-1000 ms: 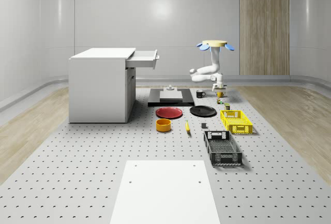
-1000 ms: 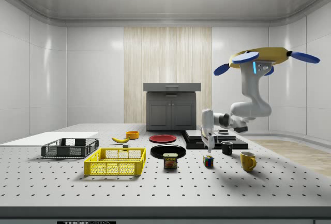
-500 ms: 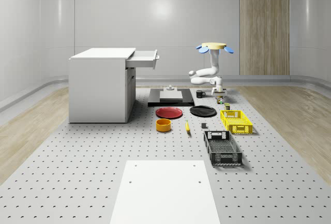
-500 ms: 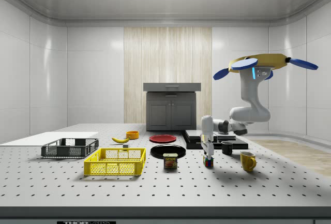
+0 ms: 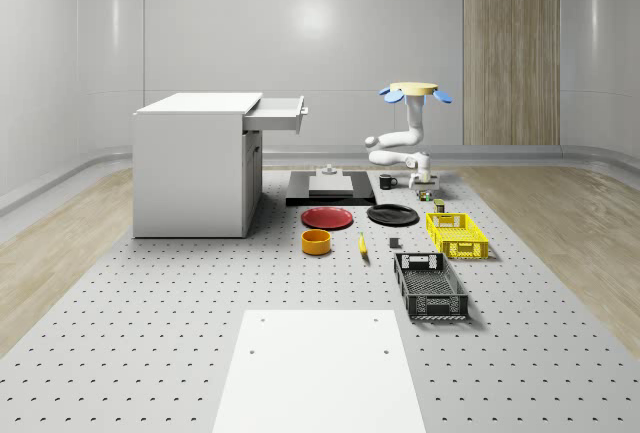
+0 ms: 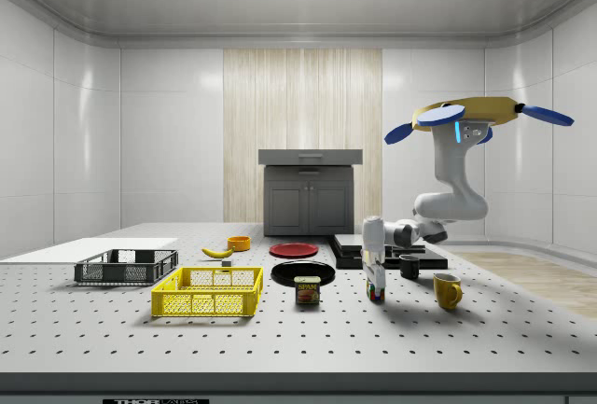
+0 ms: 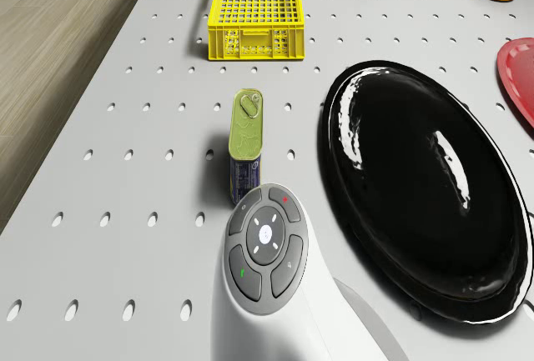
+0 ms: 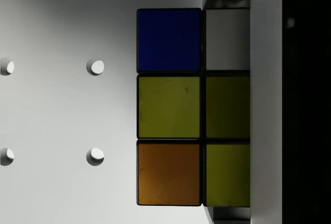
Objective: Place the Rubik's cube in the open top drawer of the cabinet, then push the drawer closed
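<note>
Fingers: cannot tell whether apart or clamped, with just 1 grey finger (image 8: 266, 105) seen in the wrist view, lying across the Rubik's cube (image 8: 168, 105) and hiding part of its top face; blue, yellow and orange squares on view there. Across the whole-scene view from its left: white cabinet (image 5: 190, 168) standing on the perforated table (image 5: 150, 293), top drawer (image 5: 278, 113) pulled open toward the right. Next, a white sheet (image 5: 320, 373) lying flat at the near edge. Beyond it a black slab (image 5: 330, 191), with a red plate (image 5: 327, 217) and an orange bowl (image 5: 316, 242) nearer the camera. Just right of the bowl, a banana (image 5: 362, 244). Then a black plate (image 5: 392, 214), a black mug (image 5: 386, 181) behind it, and a black crate (image 5: 430, 286) well to the front. Further right, a yellow crate (image 5: 457, 234). Beyond that crate, the cube resting on the table, well apart from the cabinet, between a can (image 6: 307, 291) and a yellow mug (image 6: 447, 290) in the side view. Gripper (image 6: 375, 281) pointing straight down, right on top of the cube. Drone (image 5: 414, 90) hovering above the table's far right part, over the black mug, arm bent down to the cube.
</note>
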Tool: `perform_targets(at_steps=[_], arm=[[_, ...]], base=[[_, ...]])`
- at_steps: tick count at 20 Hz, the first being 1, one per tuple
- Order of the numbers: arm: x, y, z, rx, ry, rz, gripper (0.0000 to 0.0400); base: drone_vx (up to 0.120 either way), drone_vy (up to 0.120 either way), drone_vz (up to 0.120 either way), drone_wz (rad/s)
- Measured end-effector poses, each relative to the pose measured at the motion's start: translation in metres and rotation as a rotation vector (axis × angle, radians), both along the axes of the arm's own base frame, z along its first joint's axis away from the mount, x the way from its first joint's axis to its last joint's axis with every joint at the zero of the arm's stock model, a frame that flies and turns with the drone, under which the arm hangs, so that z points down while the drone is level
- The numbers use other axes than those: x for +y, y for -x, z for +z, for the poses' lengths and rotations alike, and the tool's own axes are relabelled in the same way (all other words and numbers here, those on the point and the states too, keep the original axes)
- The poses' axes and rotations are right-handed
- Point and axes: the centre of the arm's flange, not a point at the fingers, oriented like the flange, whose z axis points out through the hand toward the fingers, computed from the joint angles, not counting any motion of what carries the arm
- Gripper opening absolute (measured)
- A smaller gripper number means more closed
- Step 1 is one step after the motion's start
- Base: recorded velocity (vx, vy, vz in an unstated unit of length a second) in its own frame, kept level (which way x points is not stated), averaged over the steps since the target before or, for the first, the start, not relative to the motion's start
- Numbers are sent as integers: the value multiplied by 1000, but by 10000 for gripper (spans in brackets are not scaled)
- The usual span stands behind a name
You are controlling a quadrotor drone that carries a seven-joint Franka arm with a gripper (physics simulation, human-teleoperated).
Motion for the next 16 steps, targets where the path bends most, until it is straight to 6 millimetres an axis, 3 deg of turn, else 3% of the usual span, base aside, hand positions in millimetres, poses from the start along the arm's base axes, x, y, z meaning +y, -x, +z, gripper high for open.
perform_targets(at_steps=[4, 9, 14, 16], arm=[[0, 0, 4, 0, 0, 0, 348], [0, 0, 3, 0, 0, 0, 332], [0, 0, -12, 0, 0, 0, 327], [0, 0, -20, 0, 0, 0, 326]], base=[[0, 0, 0, 0], [0, 0, 0, 0], [0, 0, 8, 0], [0, 0, 120, 0]])
